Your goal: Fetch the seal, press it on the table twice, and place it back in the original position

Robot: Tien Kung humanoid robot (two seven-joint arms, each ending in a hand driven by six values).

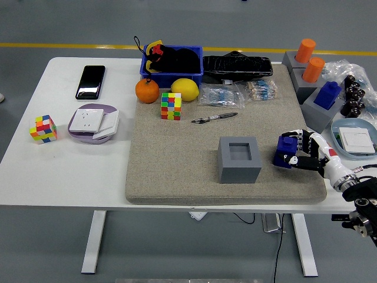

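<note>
A blue seal (pixel 288 151) rests low on the beige mat (pixel 177 171) at the right, with my right hand (pixel 301 153) shut on it from the right side. Just left of it stands the grey square holder (pixel 240 159), its recess empty. The seal sits only a few centimetres to the right of the holder. My left arm does not show.
Another blue seal (pixel 328 94) and two orange ones (pixel 304 50) stand in grey holders at the back right. A pen (pixel 214 117), a colour cube (pixel 171 106), a lemon (pixel 184 89), an orange (pixel 146 91) and a blue bin (pixel 171 63) lie farther back. A bowl (pixel 353 138) is at the right edge.
</note>
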